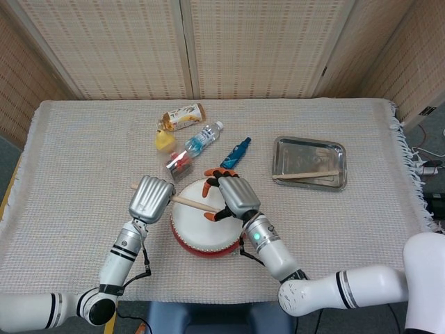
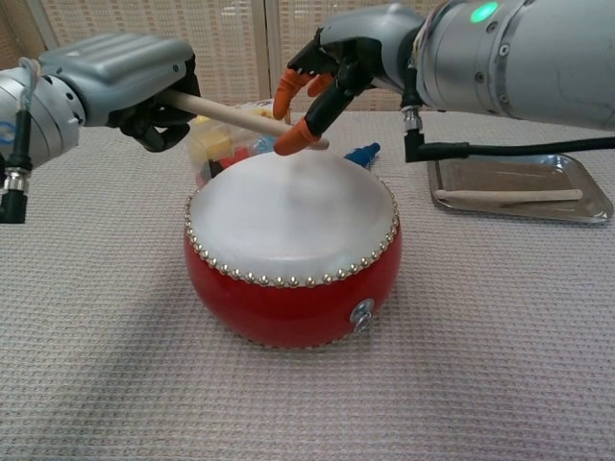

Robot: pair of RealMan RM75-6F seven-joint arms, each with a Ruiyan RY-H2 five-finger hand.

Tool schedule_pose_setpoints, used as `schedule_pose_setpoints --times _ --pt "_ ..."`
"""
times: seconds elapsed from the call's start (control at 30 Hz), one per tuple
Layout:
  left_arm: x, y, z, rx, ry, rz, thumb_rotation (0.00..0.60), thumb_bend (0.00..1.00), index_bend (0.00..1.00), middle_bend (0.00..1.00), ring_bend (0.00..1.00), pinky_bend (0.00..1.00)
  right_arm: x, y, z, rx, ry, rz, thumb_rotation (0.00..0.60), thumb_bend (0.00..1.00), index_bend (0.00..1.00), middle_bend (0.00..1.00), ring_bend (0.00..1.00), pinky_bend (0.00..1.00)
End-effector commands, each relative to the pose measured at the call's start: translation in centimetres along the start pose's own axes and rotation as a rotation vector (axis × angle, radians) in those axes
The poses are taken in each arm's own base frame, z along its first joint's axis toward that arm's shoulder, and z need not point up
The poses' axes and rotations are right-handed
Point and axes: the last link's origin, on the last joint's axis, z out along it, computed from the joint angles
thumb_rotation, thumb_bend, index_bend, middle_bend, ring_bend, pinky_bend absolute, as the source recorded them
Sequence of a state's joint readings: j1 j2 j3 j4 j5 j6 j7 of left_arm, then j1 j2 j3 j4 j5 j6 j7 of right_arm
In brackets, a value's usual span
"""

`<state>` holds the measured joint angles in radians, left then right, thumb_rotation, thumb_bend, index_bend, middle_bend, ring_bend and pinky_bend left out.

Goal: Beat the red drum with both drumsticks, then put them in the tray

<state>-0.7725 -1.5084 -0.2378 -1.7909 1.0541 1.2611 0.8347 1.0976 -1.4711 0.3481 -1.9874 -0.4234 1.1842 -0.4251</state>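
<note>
— Any labels you can read?
— None; the writing on the bottles is too small.
— Count the task's things.
— One red drum (image 1: 207,226), mid-table. Two drumsticks: one drumstick (image 2: 235,116) gripped by the left hand (image 1: 151,198) over the drumhead, the other stick (image 1: 306,175) lying in the tray (image 1: 286,146).
— And the right hand (image 1: 230,196)?
— Fingers spread at the held stick, holding nothing.

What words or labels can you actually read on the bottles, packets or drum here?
None can be read.
Snack packet: printed pattern, lettering too small and blurred.
Clear bottle: blue label, text illegible.
Blue bottle: no readable print.
Red drum, tray: no writing visible.
</note>
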Motion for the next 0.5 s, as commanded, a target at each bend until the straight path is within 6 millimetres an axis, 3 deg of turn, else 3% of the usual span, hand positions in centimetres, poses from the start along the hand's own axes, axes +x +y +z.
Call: schedule_pose_setpoints --times 0.03,0.2,0.5 --pt "0.0 0.1 0.0 -0.001 0.0 -0.001 0.6 0.81 1.0 1.0 1.0 1.0 -0.1 -0.2 0.2 -0.001 0.003 -0.006 0.6 0.18 0.49 0.15 0.01 0.1" --pt "0.2 0.5 0.2 -0.006 0.004 -0.001 0.6 0.81 1.0 1.0 1.0 1.0 -0.6 -0.7 0.4 -0.004 -0.002 -0.013 0.6 0.18 0.49 0.2 0.07 0.15" --pt "0.2 0.8 0.4 -0.005 0.003 0.006 0.6 0.81 1.0 1.0 1.0 1.0 -1.3 -1.0 0.9 -0.016 -0.003 -0.03 0.6 0.19 0.49 0.31 0.22 0.37"
